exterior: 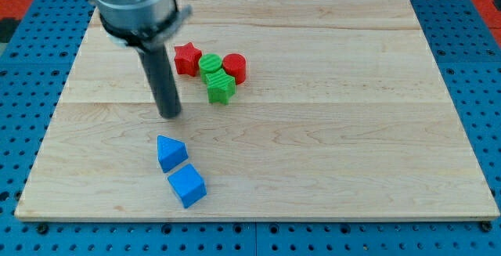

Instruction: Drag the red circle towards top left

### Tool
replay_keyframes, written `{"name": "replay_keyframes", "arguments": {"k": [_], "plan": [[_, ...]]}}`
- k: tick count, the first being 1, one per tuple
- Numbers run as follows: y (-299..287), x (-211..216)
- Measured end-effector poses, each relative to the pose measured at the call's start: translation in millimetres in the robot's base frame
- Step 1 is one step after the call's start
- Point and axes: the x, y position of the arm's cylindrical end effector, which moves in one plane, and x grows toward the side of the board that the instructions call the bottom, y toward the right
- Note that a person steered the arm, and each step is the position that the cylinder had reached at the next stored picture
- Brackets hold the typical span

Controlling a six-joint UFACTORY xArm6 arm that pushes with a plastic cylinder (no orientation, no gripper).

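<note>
Six blocks sit on your wooden board (352, 131), and reading from the view's left you meet my tip (170, 115) first: the dark rod comes down from the view's top left and its lower end rests on bare wood, touching no block. You have no gripper on this arm, only the rod, so nothing is held or clamped. Just below the tip, toward the view's bottom, lies the blue triangle-like block (171, 153), and right beside it, a little lower and to the right, the blue cube (186, 186); the two look nearly touching, corner to corner. Up and to the right of the tip you find a tight cluster. The red star (186, 59) is its leftmost piece, near the rod's shaft. Next comes the green cylinder (210, 65), pressed against the star, with the green star-shaped block (221, 88) just below it and touching it. Your red circle (235, 67) is the rightmost piece of that cluster, snug against the green cylinder's right side, well apart from my tip.
</note>
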Motion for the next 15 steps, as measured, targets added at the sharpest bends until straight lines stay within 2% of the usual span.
{"name": "replay_keyframes", "arguments": {"k": [1,2,3,5,7,8,10,14,15], "plan": [[68.4,15.1],[102.8,-6.8],[101.9,-63.3],[24.9,-174.3],[-20.9,-239.4],[-12.6,-233.3],[81.7,-190.0],[81.6,-190.4],[83.1,-178.3]]}}
